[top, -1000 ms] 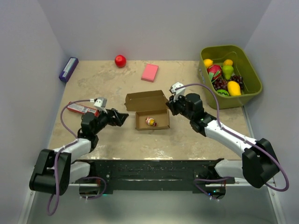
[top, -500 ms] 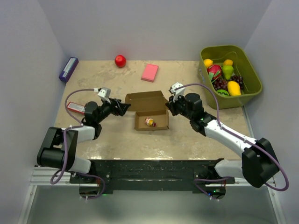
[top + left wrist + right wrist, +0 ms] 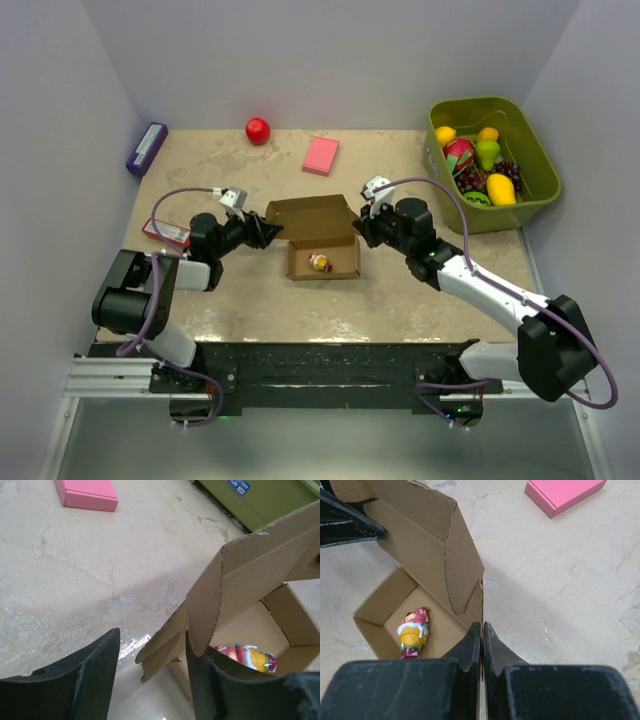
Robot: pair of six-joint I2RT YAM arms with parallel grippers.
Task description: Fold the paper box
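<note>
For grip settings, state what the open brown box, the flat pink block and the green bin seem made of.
Open brown box: thin cardboard, matte; perforated creases, raw edges.
Flat pink block: matte card or foam, unclear.
Green bin: likely plastic; smooth, rounded moulded rim.

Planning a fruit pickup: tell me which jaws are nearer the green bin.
Right. The right jaws grip the paper box wall facing the green bin; left jaws are across the box.
</note>
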